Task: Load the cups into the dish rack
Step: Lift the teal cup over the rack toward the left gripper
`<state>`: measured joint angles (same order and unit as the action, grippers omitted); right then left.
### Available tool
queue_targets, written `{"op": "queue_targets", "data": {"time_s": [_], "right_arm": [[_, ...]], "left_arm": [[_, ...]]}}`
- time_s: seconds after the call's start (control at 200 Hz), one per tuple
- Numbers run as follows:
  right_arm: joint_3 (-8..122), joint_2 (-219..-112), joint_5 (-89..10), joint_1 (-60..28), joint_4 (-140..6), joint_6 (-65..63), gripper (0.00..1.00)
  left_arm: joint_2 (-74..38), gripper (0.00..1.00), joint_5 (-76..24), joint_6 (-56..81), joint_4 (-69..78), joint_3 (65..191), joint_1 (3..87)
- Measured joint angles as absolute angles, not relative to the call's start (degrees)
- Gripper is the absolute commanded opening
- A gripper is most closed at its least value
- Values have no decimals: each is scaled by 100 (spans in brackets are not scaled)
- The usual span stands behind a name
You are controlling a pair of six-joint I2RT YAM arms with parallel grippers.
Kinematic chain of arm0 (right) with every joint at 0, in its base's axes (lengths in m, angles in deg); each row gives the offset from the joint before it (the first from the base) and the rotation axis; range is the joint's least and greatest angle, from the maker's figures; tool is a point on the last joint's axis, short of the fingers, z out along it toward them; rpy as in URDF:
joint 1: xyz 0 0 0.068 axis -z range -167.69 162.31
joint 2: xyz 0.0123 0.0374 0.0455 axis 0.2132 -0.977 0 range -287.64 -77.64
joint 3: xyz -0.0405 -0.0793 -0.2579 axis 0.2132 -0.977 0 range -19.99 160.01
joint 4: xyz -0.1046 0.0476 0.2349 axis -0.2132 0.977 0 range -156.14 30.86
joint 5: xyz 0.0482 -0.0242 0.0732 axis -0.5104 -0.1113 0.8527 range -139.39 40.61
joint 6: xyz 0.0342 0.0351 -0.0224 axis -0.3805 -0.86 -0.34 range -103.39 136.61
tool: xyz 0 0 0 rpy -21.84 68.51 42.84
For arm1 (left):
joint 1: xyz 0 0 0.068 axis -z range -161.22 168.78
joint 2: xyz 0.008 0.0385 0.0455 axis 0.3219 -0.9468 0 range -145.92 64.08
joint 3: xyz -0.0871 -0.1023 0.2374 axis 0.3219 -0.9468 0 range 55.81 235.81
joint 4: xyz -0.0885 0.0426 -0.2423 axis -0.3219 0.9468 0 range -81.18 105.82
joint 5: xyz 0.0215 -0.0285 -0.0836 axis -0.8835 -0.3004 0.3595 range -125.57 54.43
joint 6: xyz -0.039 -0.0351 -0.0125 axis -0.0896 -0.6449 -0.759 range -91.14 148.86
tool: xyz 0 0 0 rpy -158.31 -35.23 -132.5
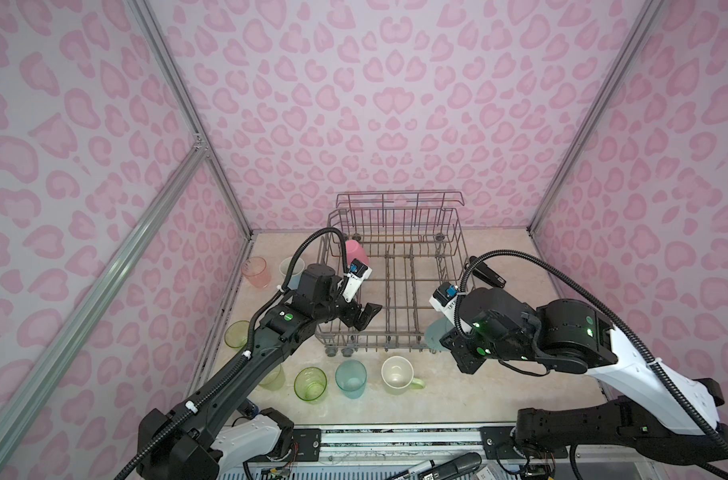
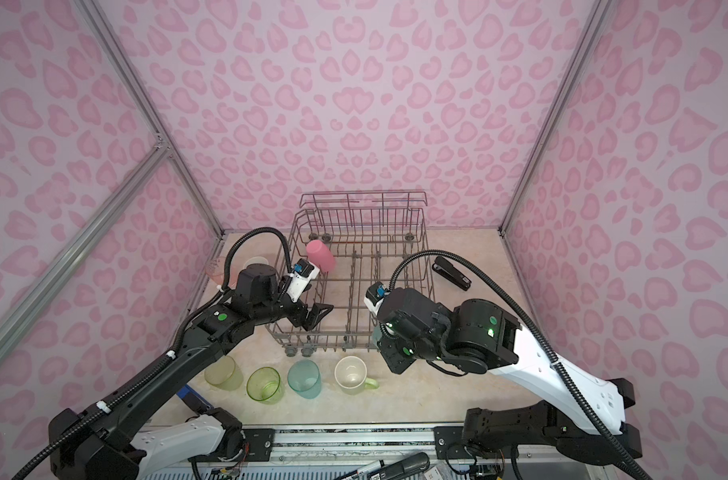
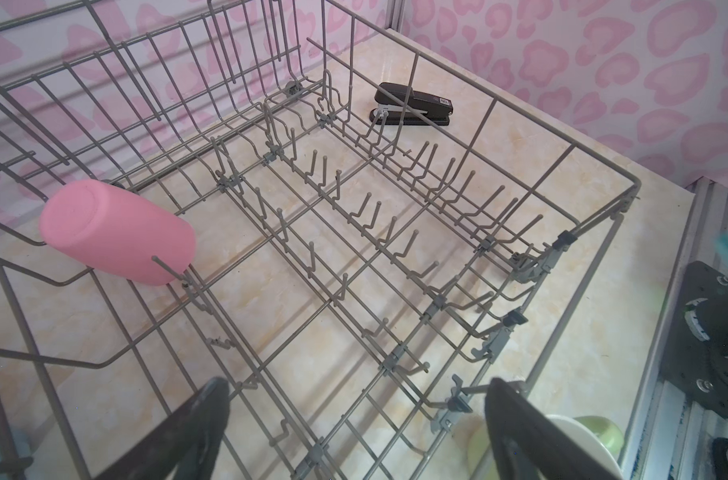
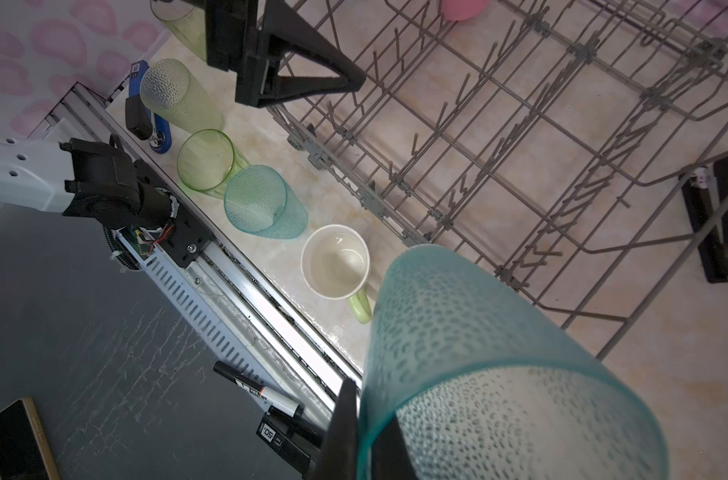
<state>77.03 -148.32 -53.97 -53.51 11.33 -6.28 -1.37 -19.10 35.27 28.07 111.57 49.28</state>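
Observation:
The grey wire dish rack (image 1: 395, 286) (image 2: 354, 286) stands mid-table against the back wall. A pink cup (image 1: 356, 252) (image 3: 117, 232) lies tilted on tines in its far left corner. My left gripper (image 1: 364, 318) (image 3: 358, 390) hovers open and empty over the rack's front left part. My right gripper (image 4: 364, 415) is shut on the rim of a teal dimpled cup (image 4: 499, 365) (image 1: 436, 332), held at the rack's front right corner. In front of the rack stand a light-green mug (image 1: 397, 374), a teal tumbler (image 1: 351, 379) and a green tumbler (image 1: 310, 384).
More cups stand left of the rack: a salmon tumbler (image 1: 256, 272), a pale cup (image 1: 291, 267), a green cup (image 1: 237, 333), and a yellow-green tumbler (image 1: 273, 377) partly under the left arm. A black stapler (image 1: 487, 272) lies right of the rack. Markers (image 4: 258, 390) lie past the front rail.

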Motion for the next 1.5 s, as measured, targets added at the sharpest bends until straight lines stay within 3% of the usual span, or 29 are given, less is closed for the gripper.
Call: {"op": "queue_targets", "data": {"time_s": [0.25,0.48,0.99,1.5], "right_arm": [[8636,-15481,-5226,-4490,1015,152,0],[8570,-15903,-4881,-3767,-51,609,0],[6669,-15573,-4304,-2910,-2676,674,0],[3956,-14213,-3998,-2670,-5808,563,0]], "left_arm": [[-220,97,-1910,3470,2754,11151,4932],[-292,97,-1921,3440,2721,11151,4932],[-233,97,-2096,3383,2717,11151,5157],[-130,98,-2470,3396,2713,11142,5312]]}}
